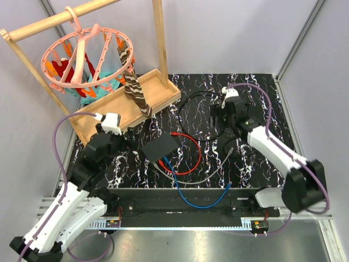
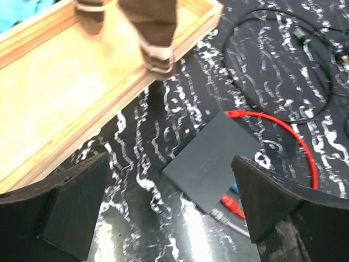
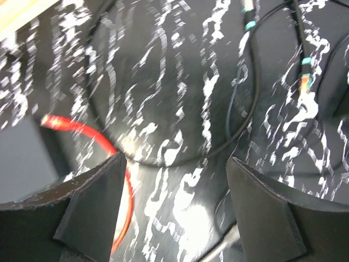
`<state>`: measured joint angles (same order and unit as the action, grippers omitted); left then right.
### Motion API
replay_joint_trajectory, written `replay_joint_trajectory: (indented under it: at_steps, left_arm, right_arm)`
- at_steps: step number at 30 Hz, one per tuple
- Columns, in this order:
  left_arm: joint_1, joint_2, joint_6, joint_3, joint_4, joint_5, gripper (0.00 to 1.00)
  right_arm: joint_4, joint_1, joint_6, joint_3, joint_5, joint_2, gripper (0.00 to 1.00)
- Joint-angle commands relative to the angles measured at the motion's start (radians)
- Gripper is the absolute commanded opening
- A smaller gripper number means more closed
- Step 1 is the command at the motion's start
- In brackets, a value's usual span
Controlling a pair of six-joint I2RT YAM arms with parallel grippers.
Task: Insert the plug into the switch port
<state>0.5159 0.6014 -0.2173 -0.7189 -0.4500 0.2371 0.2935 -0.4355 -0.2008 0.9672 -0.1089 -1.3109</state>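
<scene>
The switch (image 1: 162, 146) is a flat black box in the middle of the marbled mat, with red, blue and grey cables leaving its near edge. In the left wrist view the switch (image 2: 212, 158) lies ahead between my fingers, with a blue plug (image 2: 235, 188), a red plug and a grey plug (image 2: 226, 218) at its edge. My left gripper (image 1: 130, 143) (image 2: 172, 213) is open and empty just left of it. My right gripper (image 1: 224, 139) (image 3: 177, 207) is open and empty above the mat, right of the red cable (image 3: 103, 147). A grey cable (image 3: 218, 248) shows near its right finger.
A wooden tray (image 1: 155, 101) with a frame stands at the back left, holding a pink clip hanger (image 1: 82, 54) and a hanging striped sock (image 1: 136, 93). A thin black cord (image 1: 193, 101) loops on the mat; its banded connectors (image 3: 306, 76) lie ahead of the right gripper.
</scene>
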Motion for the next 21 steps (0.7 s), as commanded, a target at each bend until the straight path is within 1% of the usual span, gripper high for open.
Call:
replay_joint_trajectory:
  at_steps: [1, 3, 4, 5, 7, 8, 10, 12, 13, 15, 17, 19, 21]
  left_arm:
    - [-0.001, -0.093, 0.038, 0.081, 0.016, 0.093, 0.99]
    - [-0.001, -0.126, 0.05, 0.098, 0.016, 0.103, 0.99]
    - [-0.002, -0.135, 0.05, 0.11, 0.025, 0.114, 0.99]
    - [-0.002, -0.147, 0.058, 0.117, 0.034, 0.116, 0.99]
    - [-0.001, -0.153, 0.067, 0.151, 0.071, 0.119, 0.99]
    - [-0.001, -0.15, 0.07, 0.156, 0.077, 0.116, 0.99]
    - [-0.001, -0.143, 0.072, 0.147, 0.067, 0.11, 0.99]
    - [-0.001, -0.137, 0.07, 0.151, 0.068, 0.11, 0.99]
    - [-0.001, -0.14, 0.07, 0.154, 0.074, 0.108, 0.99]
    - [-0.001, -0.14, 0.072, 0.157, 0.077, 0.111, 0.99]
    - [-0.001, -0.137, 0.072, 0.16, 0.08, 0.116, 0.99]
    - [-0.002, -0.132, 0.072, 0.161, 0.082, 0.117, 0.99]
    - [-0.001, -0.124, 0.07, 0.161, 0.082, 0.114, 0.99]
  right_arm:
    - [0.019, 0.09, 0.049, 0.164, 0.083, -0.205, 0.81]
    - [0.019, 0.127, 0.093, 0.22, 0.093, -0.284, 0.77]
    - [0.018, 0.139, 0.121, 0.276, 0.101, -0.359, 0.76]
    - [0.018, 0.155, 0.132, 0.304, 0.106, -0.396, 0.74]
    - [0.021, 0.185, 0.164, 0.384, 0.133, -0.497, 0.7]
    - [0.019, 0.191, 0.173, 0.408, 0.132, -0.526, 0.66]
    - [0.021, 0.213, 0.196, 0.476, 0.135, -0.608, 0.63]
    - [0.026, 0.219, 0.196, 0.54, 0.141, -0.652, 0.59]
    - [0.03, 0.227, 0.233, 0.56, 0.147, -0.692, 0.59]
    - [0.042, 0.228, 0.25, 0.631, 0.158, -0.735, 0.55]
    - [0.073, 0.231, 0.265, 0.678, 0.172, -0.803, 0.53]
    - [0.105, 0.234, 0.273, 0.743, 0.173, -0.865, 0.48]
    - [0.121, 0.236, 0.278, 0.789, 0.173, -0.899, 0.46]
